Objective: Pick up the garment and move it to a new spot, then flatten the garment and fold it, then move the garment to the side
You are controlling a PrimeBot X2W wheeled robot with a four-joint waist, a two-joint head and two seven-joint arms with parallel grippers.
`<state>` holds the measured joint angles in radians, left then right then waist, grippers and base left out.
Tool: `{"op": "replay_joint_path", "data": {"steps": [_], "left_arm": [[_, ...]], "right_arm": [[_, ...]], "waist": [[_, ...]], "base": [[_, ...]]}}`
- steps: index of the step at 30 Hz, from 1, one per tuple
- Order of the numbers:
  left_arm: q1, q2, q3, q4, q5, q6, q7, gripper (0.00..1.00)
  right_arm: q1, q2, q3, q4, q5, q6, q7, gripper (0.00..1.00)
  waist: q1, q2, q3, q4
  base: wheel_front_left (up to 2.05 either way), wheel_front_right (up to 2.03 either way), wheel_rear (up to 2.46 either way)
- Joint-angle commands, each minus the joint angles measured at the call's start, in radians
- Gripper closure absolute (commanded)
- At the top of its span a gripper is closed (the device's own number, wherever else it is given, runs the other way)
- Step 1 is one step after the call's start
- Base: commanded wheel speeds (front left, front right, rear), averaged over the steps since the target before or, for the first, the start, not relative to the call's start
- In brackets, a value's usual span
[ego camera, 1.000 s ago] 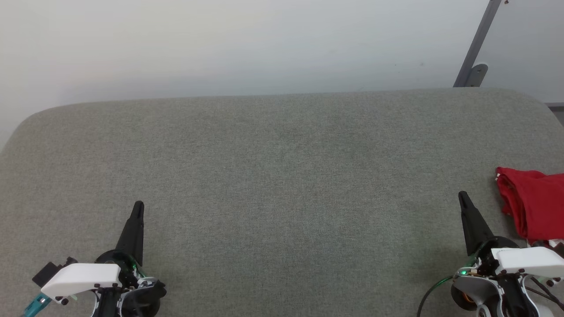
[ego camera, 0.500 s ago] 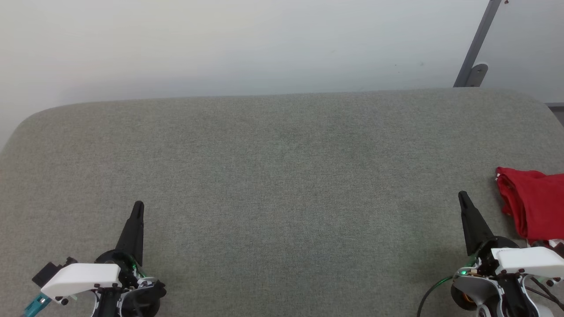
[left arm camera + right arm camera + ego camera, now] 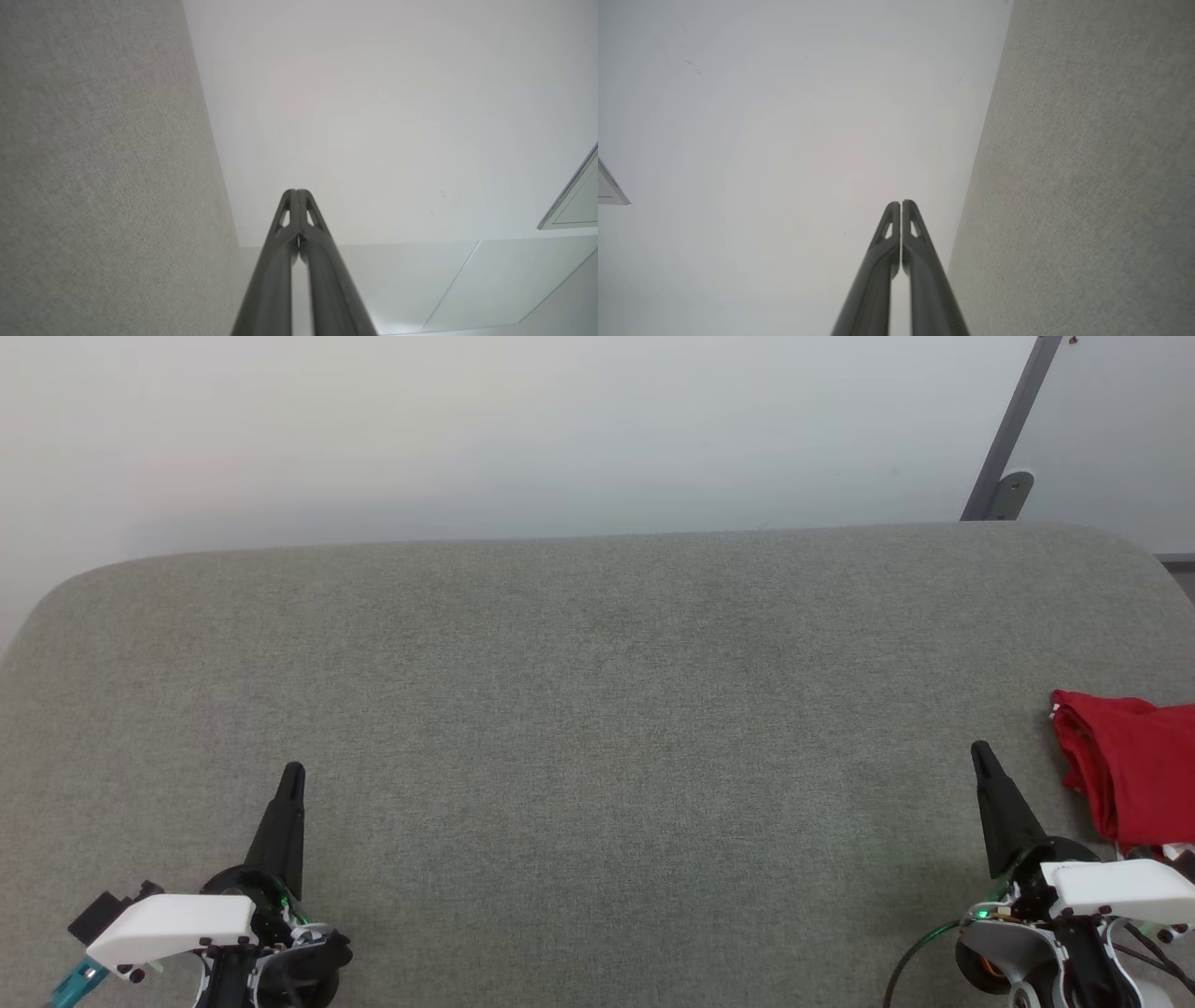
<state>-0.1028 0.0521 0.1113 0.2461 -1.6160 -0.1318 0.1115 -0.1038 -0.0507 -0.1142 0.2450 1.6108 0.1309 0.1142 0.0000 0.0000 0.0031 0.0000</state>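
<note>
Left gripper (image 3: 293, 773): lower left of the head view; long black tapering fingers (image 3: 280, 831); white cover (image 3: 173, 924) with small dark screws; teal part (image 3: 75, 982) at the frame edge
Right gripper (image 3: 979, 749): lower right; matching black shape; white shell (image 3: 1116, 887); green light (image 3: 980, 914); thin green cable (image 3: 920, 943)
Wrist views: dark grey fingers (image 3: 273, 280); triangular cut-outs near the tips

A broad grey-green fabric-covered surface (image 3: 597, 709) with rounded corners stands against a plain pale wall (image 3: 523, 429), where a slanted grey metal bracket (image 3: 1013, 439) is mounted at far right.
</note>
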Motion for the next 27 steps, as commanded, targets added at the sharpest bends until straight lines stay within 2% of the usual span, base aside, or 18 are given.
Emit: {"op": "replay_joint_path", "data": {"steps": [1,27], "left_arm": [[-0.013,-0.002,0.003,-0.001,0.003,0.002,0.006,1.0],[-0.013,-0.002,0.004,-0.001,0.004,0.002,0.005,1.0]], "right_arm": [[-0.009,0.001,0.0,0.0,0.004,0.0,0.002,1.0],[-0.009,0.001,0.0,0.0,0.004,0.0,0.002,1.0]], "waist": [[0.0,0.0,0.0,0.0],[0.0,0.0,0.0,0.0]], "base": [[0.0,0.0,0.0],[0.0,0.0,0.0]]}}
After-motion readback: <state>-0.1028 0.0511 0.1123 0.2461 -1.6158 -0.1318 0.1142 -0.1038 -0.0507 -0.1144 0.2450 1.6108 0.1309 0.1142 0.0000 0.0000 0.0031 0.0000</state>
